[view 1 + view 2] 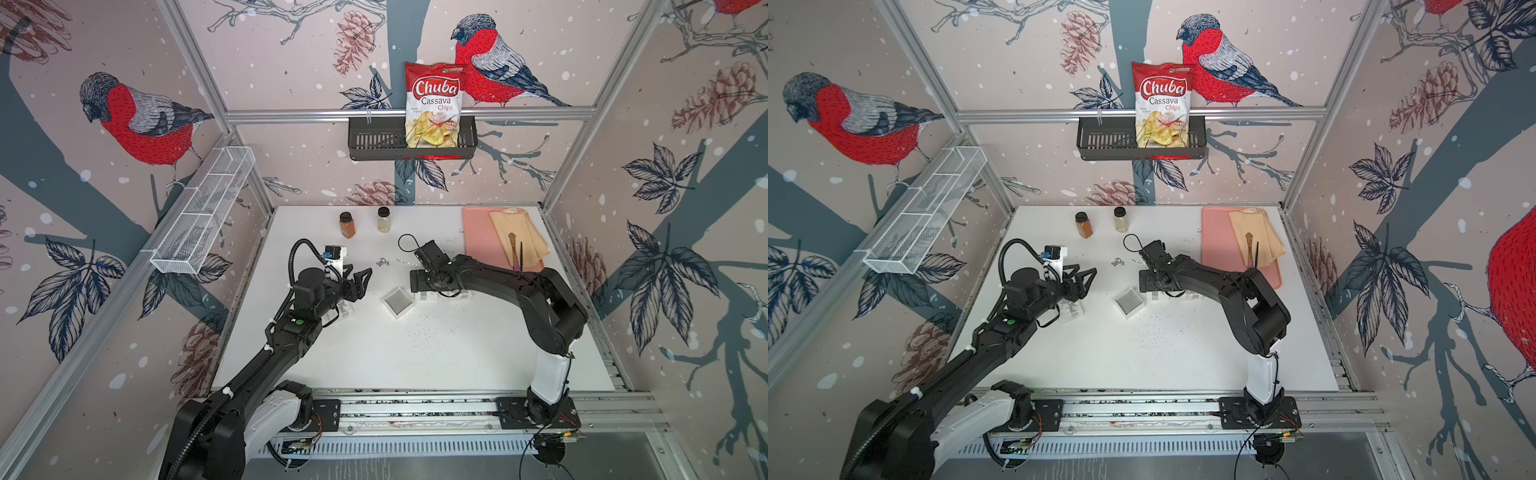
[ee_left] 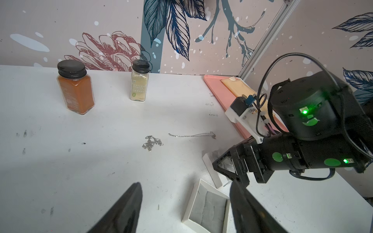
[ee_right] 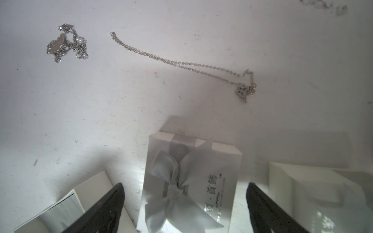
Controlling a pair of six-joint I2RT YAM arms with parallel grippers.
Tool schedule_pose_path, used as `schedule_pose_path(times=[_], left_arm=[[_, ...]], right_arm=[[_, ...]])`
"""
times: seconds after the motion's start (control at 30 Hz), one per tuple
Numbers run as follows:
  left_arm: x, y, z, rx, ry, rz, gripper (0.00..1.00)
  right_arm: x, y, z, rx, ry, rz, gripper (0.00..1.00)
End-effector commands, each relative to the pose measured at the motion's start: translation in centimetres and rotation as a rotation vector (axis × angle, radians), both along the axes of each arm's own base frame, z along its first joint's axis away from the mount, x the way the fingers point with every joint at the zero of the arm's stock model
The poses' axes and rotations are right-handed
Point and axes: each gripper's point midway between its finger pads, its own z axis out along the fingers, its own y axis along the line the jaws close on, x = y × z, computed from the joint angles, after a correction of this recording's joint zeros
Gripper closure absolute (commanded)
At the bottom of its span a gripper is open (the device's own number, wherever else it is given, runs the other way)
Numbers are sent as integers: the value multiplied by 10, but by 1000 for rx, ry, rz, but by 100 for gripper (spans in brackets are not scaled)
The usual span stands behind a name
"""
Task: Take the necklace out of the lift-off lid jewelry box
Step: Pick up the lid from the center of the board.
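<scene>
The open jewelry box [image 1: 398,302] sits low and square near the middle of the white table [image 1: 374,357], showing its grey pad lining, and both top views show it well apart from every table edge. Its lid [image 3: 218,161], white with a grey ribbon bow, lies on the table just beside it, with another white box [image 3: 312,191] close on its far side. Two chains lie outside the box on the bare table behind it: a bunched necklace [image 2: 152,142] and, near it but apart, a stretched necklace [image 2: 191,135] laid out almost straight. Further back stand a jar of orange-brown powder [image 1: 347,225] and a jar of pale powder [image 1: 384,219], both capped. A pink tray [image 1: 478,237] at the back right corner holds a folded yellow cloth [image 1: 519,241], and a black wall basket [image 1: 374,141] holds a chips bag [image 1: 434,104]. The front half of the table is open. The left gripper [image 2: 184,186] hangs near the box with its jaws spread and nothing between them. The right gripper [image 3: 185,185] stands over the lid with its jaws spread wide; its fingers [image 3: 105,205] straddle the lid with a gap on each side and grip nothing.
</scene>
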Motion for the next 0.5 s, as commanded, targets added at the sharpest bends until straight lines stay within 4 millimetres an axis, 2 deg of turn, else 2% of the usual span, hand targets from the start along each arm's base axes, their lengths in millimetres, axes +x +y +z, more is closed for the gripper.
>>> schedule_pose_path(times=[0.0, 0.47], left_arm=[[3, -1, 11, -8, -40, -3, 27], [3, -2, 8, -8, -34, -10, 27]], right_arm=[[0, -9, -3, -48, -6, -37, 6], [0, 1, -20, -52, 14, 3, 9]])
